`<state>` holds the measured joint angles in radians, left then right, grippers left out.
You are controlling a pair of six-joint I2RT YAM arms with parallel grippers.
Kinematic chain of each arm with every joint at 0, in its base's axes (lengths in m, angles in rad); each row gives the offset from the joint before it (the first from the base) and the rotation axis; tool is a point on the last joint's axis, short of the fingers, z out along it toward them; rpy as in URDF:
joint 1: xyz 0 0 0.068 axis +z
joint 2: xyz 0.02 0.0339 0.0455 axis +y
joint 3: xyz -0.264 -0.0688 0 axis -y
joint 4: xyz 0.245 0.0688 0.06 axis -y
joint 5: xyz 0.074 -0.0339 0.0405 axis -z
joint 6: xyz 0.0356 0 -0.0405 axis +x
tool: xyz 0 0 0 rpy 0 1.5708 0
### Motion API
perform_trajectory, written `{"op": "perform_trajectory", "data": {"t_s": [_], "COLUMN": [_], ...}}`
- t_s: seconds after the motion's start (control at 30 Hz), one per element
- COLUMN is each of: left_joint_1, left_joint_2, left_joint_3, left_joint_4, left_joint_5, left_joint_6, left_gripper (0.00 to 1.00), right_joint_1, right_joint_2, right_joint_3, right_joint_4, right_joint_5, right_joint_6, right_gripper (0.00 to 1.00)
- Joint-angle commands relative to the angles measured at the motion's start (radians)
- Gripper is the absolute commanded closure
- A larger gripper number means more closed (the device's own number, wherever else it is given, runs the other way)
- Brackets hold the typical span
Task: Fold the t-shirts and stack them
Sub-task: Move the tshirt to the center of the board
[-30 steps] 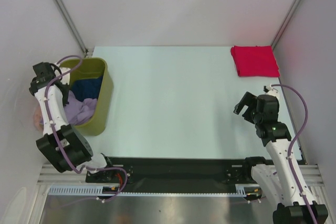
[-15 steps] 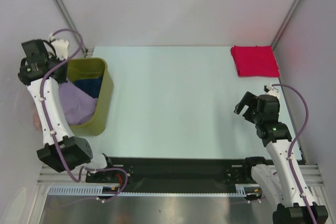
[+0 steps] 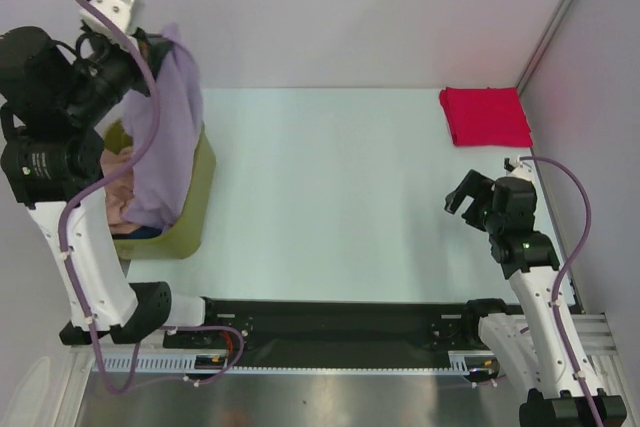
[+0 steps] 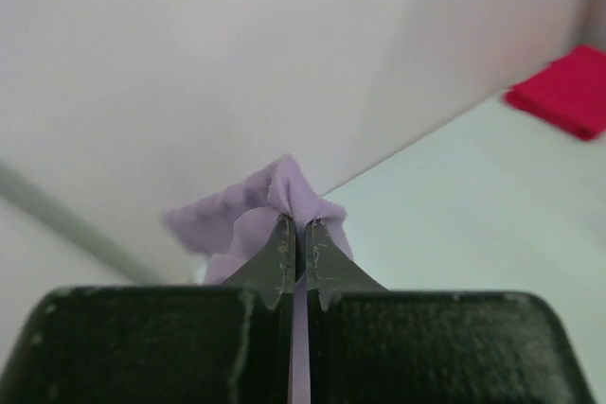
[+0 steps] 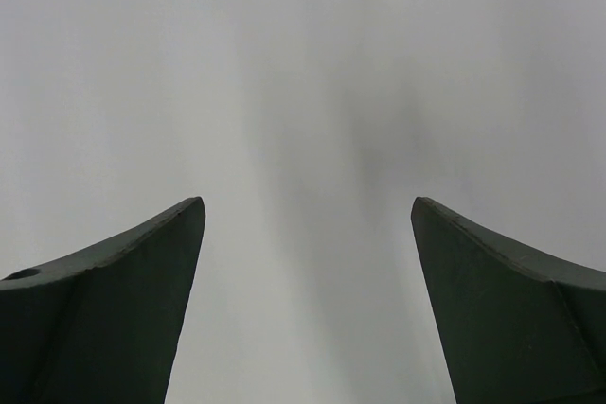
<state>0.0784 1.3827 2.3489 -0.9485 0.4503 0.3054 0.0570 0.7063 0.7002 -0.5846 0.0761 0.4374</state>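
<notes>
- Lavender t-shirt (image 3: 165,137): soft, matte knit. It hangs in a long, loose drape from high at the far-left corner down into the bin.
- Left fingers (image 4: 281,254): clenched on a bunched peak of the lavender t-shirt. In the left wrist view the cloth puffs out beyond the tips, and a thin strip runs down between the black fingers.
- Olive-green bin (image 3: 195,207): smooth plastic with rounded corners, standing on the bench at its left edge. Inside it lie a crumpled salmon-pink cloth (image 3: 118,197) and a sliver of dark blue cloth (image 3: 140,232) at the near end.
- Red t-shirt (image 3: 486,115): folded into a flat, near-square pad. It lies at the bench's far-right corner, close to the right wall.
- Right fingers (image 3: 462,199): released, spread wide and grasping nothing. They hover over the right side of the bench, nearer than the red t-shirt.
- Bench (image 3: 330,187): pale, smooth and faintly glossy, with bare surface between the bin and the right arm.
- Walls (image 3: 330,7): plain white panels on three sides, with grey metal corner posts (image 3: 560,17).
</notes>
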Motion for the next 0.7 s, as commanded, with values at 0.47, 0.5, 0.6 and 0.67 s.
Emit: {"op": "perform_trajectory", "data": {"t_s": [0.47, 0.5, 0.6, 0.67], "left_joint_1": [-0.871, -0.878, -0.902, -0.946], "left_joint_2": [0.111, 0.14, 0.189, 0.208], "left_joint_3": [0.078, 0.105, 0.199, 0.248], "left_joint_4": [-0.114, -0.111, -0.09, -0.087], "left_joint_5": [-0.013, 0.013, 0.059, 0.03], "left_joint_6": [0.124, 0.112, 0.066, 0.072], "left_gripper": [1.0, 1.0, 1.0, 1.0], "right_joint_1": [0.021, 0.02, 0.02, 0.02], "right_joint_2": [0.055, 0.053, 0.05, 0.051], "right_joint_3": [0.154, 0.156, 0.154, 0.154], "right_joint_4": [0.14, 0.14, 0.128, 0.124], "right_joint_5": [-0.263, -0.257, -0.246, -0.243], "right_joint_6": [0.081, 0.081, 0.08, 0.078], "right_gripper": [0.04, 0.04, 0.04, 0.04]}}
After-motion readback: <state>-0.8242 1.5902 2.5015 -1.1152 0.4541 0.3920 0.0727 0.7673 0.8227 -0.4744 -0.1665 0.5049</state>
